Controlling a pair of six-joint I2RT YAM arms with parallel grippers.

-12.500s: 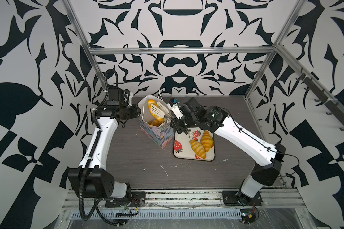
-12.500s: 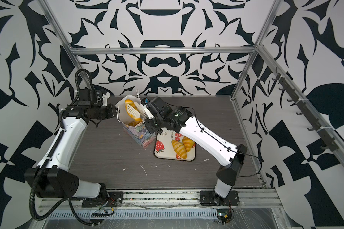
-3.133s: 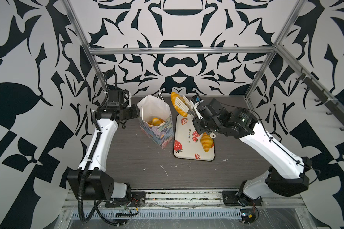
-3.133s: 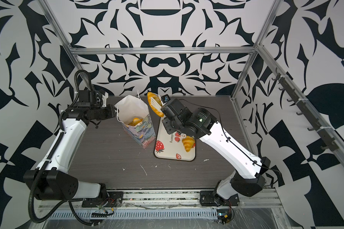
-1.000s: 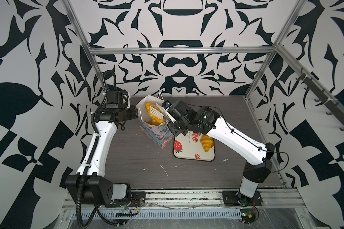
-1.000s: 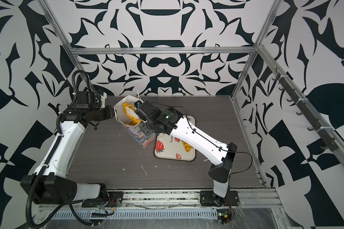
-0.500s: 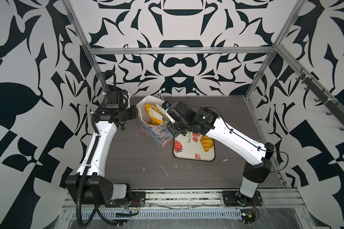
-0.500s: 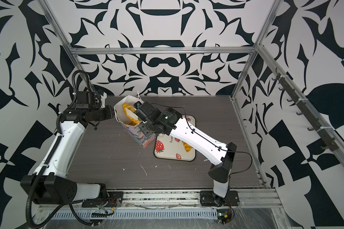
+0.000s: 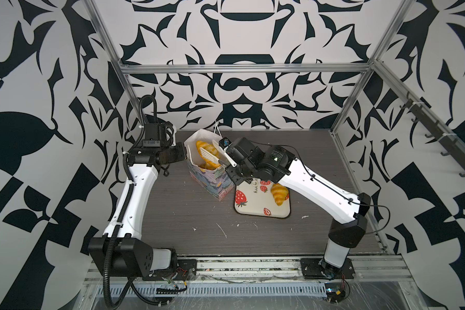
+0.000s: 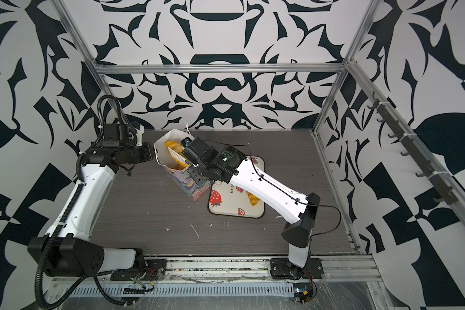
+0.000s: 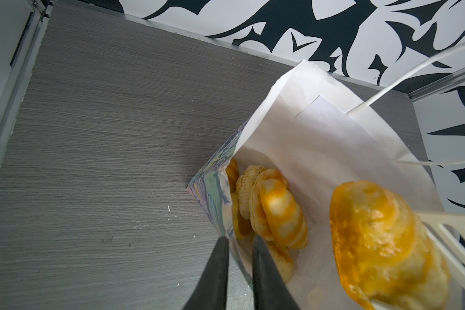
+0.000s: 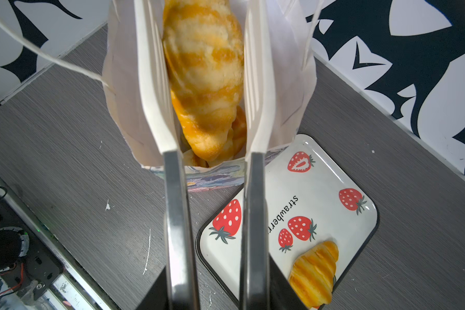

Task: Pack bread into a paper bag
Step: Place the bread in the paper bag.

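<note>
Cream strawberry-print tray (image 9: 254, 205), grey wood-grain tabletop (image 9: 188, 214), black-and-white patterned walls (image 9: 239, 40)

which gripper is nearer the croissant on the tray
Right. The right gripper is at the mouth of the paper bag, beside the tray holding the croissant; the left gripper is at the bag's left rim.

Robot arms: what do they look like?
Both are white with black joints. A ribbed black hose runs along the left arm, a thin black cable along the right arm. The left gripper is dark and pointed; the right gripper holds tongs with white slotted paddles.
</note>
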